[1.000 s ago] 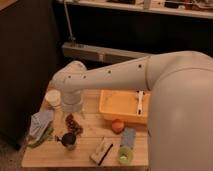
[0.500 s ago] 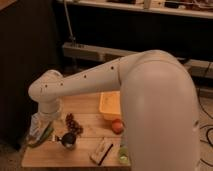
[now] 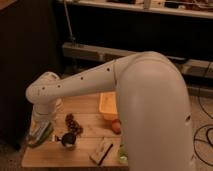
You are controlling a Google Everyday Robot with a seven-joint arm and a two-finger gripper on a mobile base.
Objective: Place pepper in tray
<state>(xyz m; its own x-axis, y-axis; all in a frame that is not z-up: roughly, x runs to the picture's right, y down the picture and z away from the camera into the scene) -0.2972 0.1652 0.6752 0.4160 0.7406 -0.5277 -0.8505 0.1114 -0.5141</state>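
Note:
The green pepper [image 3: 44,136] lies at the left edge of the wooden table [image 3: 55,156], partly under grey-white packaging. My gripper [image 3: 40,128] hangs from the white arm's wrist and reaches down over the pepper; I cannot tell whether they touch. The orange-yellow tray [image 3: 107,105] stands at the back middle of the table. Only its left part shows, as the arm hides the rest.
A dark bunch of grapes [image 3: 73,123] lies mid-table, with a small dark cup [image 3: 67,141] in front of it. A small orange-red fruit [image 3: 116,126] sits by the tray. A pale block [image 3: 101,150] lies near the front edge, beside a green-bottomed cylinder [image 3: 122,154]. A dark shelf stands behind.
The arm has swung further left and nearer the camera, covering more of the tray. The gripper has moved across to the table's left edge over the pepper.

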